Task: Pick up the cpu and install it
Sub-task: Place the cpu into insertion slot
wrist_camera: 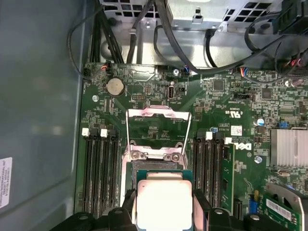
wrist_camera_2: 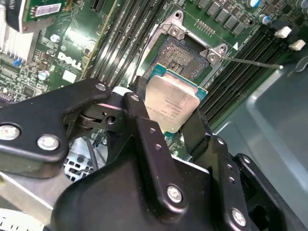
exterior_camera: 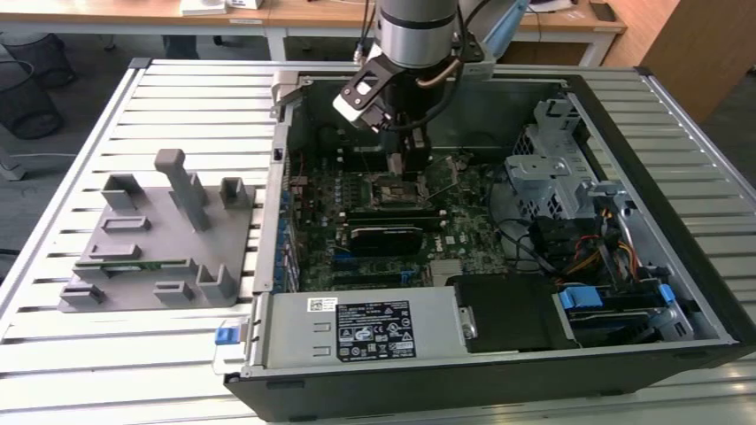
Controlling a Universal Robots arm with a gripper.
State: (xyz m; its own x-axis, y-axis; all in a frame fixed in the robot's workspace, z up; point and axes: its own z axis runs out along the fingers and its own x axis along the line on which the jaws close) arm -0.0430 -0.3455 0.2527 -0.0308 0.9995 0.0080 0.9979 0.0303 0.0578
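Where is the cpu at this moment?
In both wrist views the cpu sits clamped between the jaws, beside the open socket of the motherboard, not yet seated.

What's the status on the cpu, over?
Pincer shut on cpu. It hangs over the open socket, not seated. Load frame flipped up, nothing in between.

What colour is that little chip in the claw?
The cpu is silver-grey, green-edged; best in the second wrist view.
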